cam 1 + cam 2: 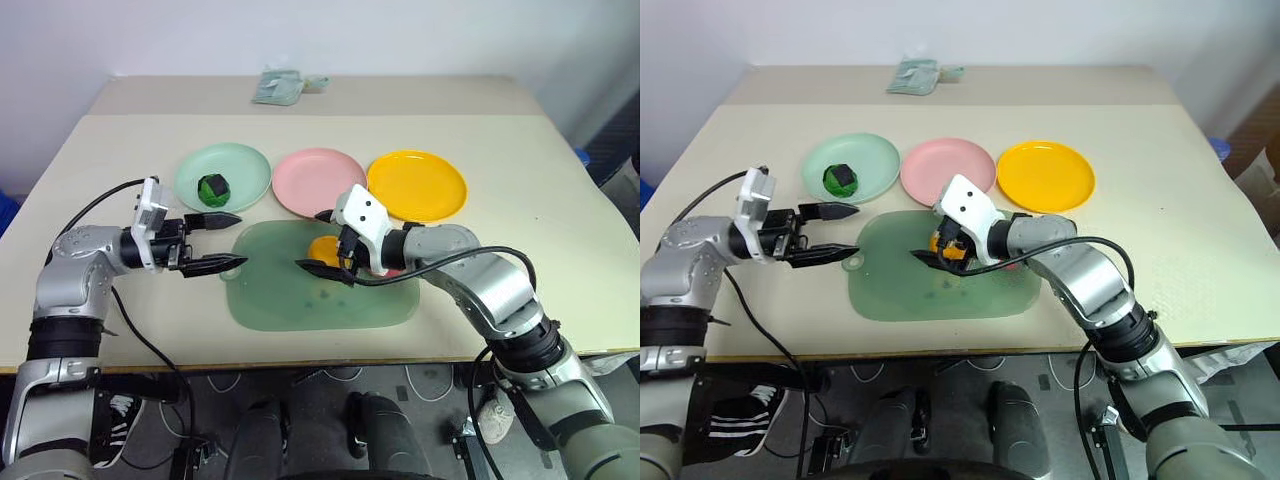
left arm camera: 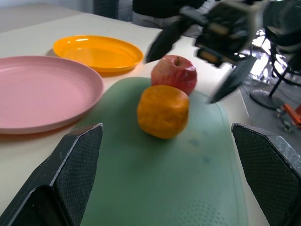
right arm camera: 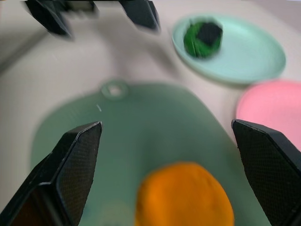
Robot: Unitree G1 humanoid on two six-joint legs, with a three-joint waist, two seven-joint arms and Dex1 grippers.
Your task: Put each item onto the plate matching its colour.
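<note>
Left gripper (image 1: 232, 241): fingers apart, empty, at mat's (image 1: 290, 300) left edge.
Right gripper (image 1: 322, 243): fingers apart, above orange (image 2: 163, 111).
Apple (image 2: 173, 74): beside orange, on mat.
Green lump (image 1: 212, 187): on mint plate (image 1: 245, 165).

Yellow-orange round plastic plate (image 2: 98, 52): glossy, smooth, bright highlights. Pink round plastic plate (image 2: 42, 92): smooth, soft sheen. Mint green round plastic plate (image 3: 244, 52): smooth, matt. Large green rounded-rectangle mat (image 2: 155, 179): matt, rubbery, dotted texture nearest left jaws. Orange citrus-like ball (image 2: 163, 111) ahead between left jaws: dull, faintly dimpled. Pinkish-red apple (image 2: 174, 74): slight gloss. Black fingers (image 2: 70, 174): finely cross-hatched pads, matt.
</note>
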